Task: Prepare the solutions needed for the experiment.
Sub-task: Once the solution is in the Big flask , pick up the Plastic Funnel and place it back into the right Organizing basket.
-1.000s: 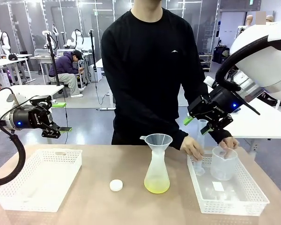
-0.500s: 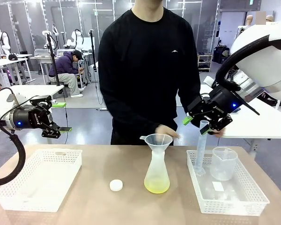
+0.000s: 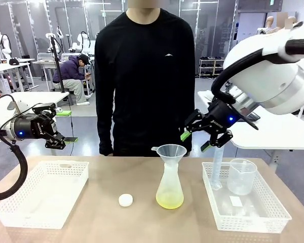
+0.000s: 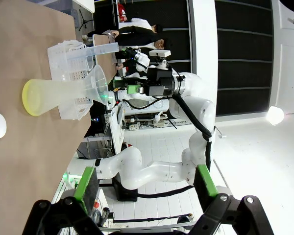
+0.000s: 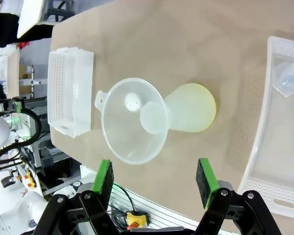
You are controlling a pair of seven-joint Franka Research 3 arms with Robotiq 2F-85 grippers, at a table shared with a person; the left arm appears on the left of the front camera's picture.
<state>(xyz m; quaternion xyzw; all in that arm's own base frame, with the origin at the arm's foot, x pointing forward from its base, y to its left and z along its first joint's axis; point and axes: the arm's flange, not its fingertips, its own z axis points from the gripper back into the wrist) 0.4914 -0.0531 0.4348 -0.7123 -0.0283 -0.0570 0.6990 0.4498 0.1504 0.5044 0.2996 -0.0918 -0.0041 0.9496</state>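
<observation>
Pale lemon-yellow solution (image 3: 169,203): a shallow layer in the bottom of a translucent conical flask (image 3: 169,183). The flask stands upright on the table (image 3: 142,223) with a clear funnel (image 3: 171,151) seated in its neck.

Right gripper (image 3: 196,142): jaws apart, nothing between them. It hangs just above and beside the funnel's rim, on the side toward the right tray (image 3: 253,223). Along its own fingers, the funnel's mouth lies straight ahead and spans most of the gap between the green pads (image 5: 105,178). The yellow base shows beyond the funnel, offset toward the other pad and lower than the fingertips.

Left gripper (image 3: 67,126): jaws apart, empty, held above the left tray (image 3: 61,163). Flask and solution are well apart from it, off to one side of its fingers' line.

Step in hand, as judged: taking the funnel off the flask. Advised method:
- Centre the funnel's wall between the pads before closing.
- Grip the rim lightly, since thin plastic may flex.
- Lift straight up until the stem clears the neck, so the light flask neither tips nor rides up with it.
- Keep the funnel level in case drops cling to the stem.

Other items:
- Measuring cylinder (image 3: 216,169) and beaker (image 3: 241,176), both standing in the right tray, below the right jaws and to their outer side.
- White cap (image 3: 125,200), on the table near the flask, on the side toward the left jaws.
- Person (image 3: 144,76), standing at the far side, hands off the table.
</observation>
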